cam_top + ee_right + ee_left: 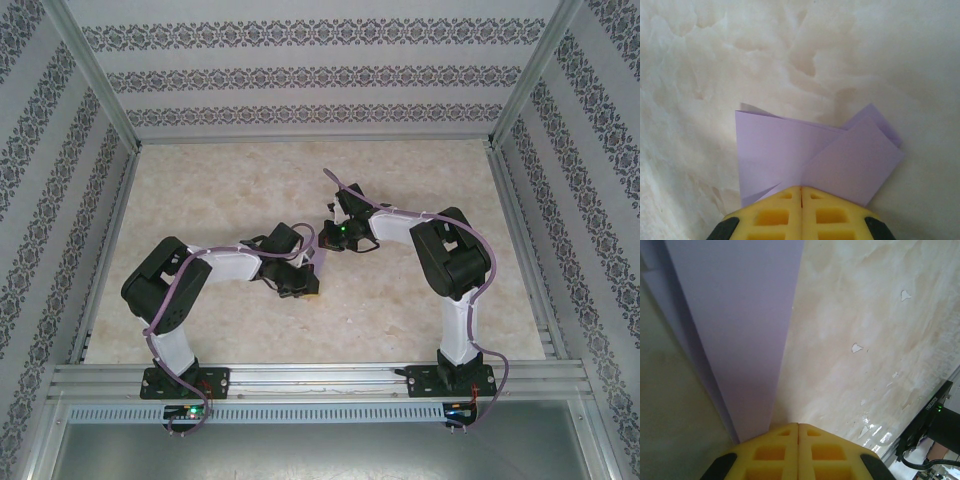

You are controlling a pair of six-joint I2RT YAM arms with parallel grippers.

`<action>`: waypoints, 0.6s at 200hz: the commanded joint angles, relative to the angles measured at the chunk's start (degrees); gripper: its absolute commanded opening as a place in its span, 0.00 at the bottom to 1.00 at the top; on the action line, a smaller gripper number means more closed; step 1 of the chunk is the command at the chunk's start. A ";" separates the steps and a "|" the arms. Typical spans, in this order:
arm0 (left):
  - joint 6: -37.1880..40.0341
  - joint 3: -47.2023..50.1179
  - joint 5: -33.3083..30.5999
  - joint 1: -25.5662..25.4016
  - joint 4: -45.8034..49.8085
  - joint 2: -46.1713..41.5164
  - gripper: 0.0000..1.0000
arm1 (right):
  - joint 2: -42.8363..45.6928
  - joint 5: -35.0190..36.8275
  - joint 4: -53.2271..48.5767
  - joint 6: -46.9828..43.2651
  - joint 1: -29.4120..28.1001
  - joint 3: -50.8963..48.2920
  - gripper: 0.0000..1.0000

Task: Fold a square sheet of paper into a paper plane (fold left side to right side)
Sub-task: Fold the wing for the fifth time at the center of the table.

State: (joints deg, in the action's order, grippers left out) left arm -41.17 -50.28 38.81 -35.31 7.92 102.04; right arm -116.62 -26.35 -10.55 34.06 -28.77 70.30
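We see one lilac paper sheet (790,150), already folded into a smaller layered shape. It lies on the marbled bench (865,340) between the two tools.

The right tool (801,189) is closed, its two yellow fingers (835,220) pressed together along the seam. The paper lies directly ahead of its tips and touches them. One flap spreads ahead and to the left of the tool. A second, overlapping flap angles ahead and to the right, and a third corner peeks out from behind that one. The near edge of the paper runs in under the fingertips. We cannot tell whether a layer is pinched between them or merely pressed beneath them.

The left tool (798,426) is closed as well, both of its yellow fingers meeting along a straight seam. In its wrist camera the paper starts right at the left fingertip. It runs away from the tool, ahead and to the left, as a long strip with a straight edge. Bare bench lies ahead and to the right of the tips. We cannot tell whether this tool actually grips the paper.

From above, the left arm (175,290) and the right arm (455,260) bend inward, so the two tools come near each other at the middle of the bench. A sliver of the lilac paper shows between them.

We count one sheet, two arms, two tools and two fingers on each tool. One purple cable (340,184) runs along each arm. A green light (343,232) glows on the right arm's wrist.
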 commanded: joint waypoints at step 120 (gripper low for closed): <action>-2.40 5.95 0.04 -1.07 -3.61 -1.84 0.06 | -6.40 7.72 -8.00 -1.63 -1.20 -2.10 0.00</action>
State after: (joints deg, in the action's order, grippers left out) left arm -41.91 -47.00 38.85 -35.31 3.11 101.38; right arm -116.95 -25.89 -10.52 34.04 -29.15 70.78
